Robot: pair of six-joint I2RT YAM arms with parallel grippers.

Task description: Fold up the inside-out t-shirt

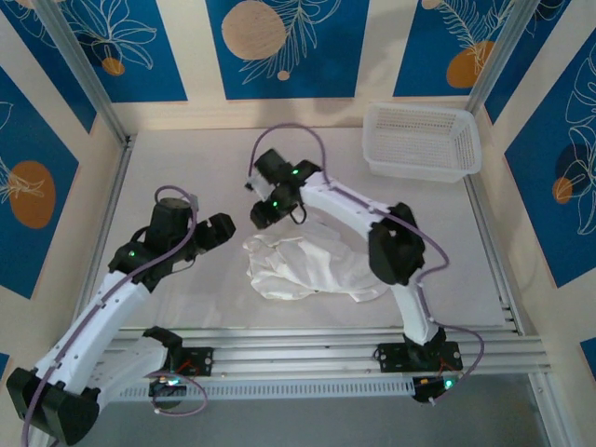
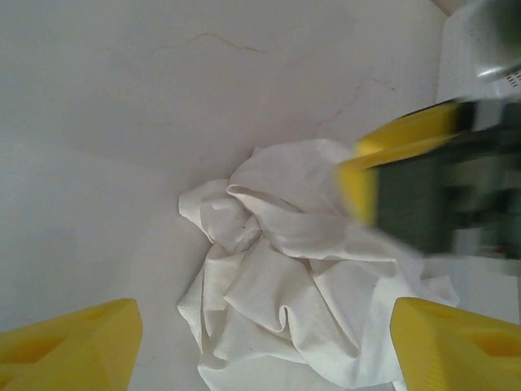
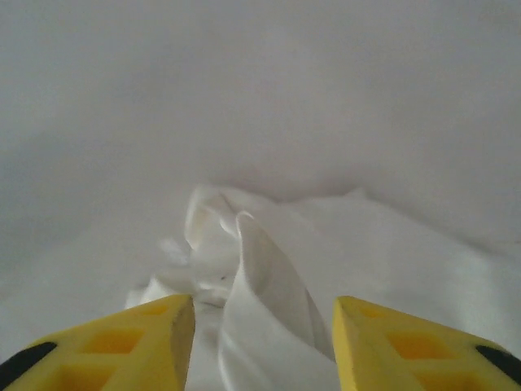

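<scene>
Closing the open, empty right gripper (image 3: 262, 308) on the ridge of the inside-out t-shirt (image 3: 273, 257) standing between its jaws should catch one edge.

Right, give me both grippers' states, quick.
Left gripper: open, holding nothing, pointed at the crumpled white cotton t-shirt.
Right gripper: open, a fold of that shirt between its fingers, not clamped.

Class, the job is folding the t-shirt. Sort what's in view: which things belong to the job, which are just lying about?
Job: crumpled white t-shirt; left hand, open; right hand, open.
Lying about: white mesh basket, far right corner.
</scene>
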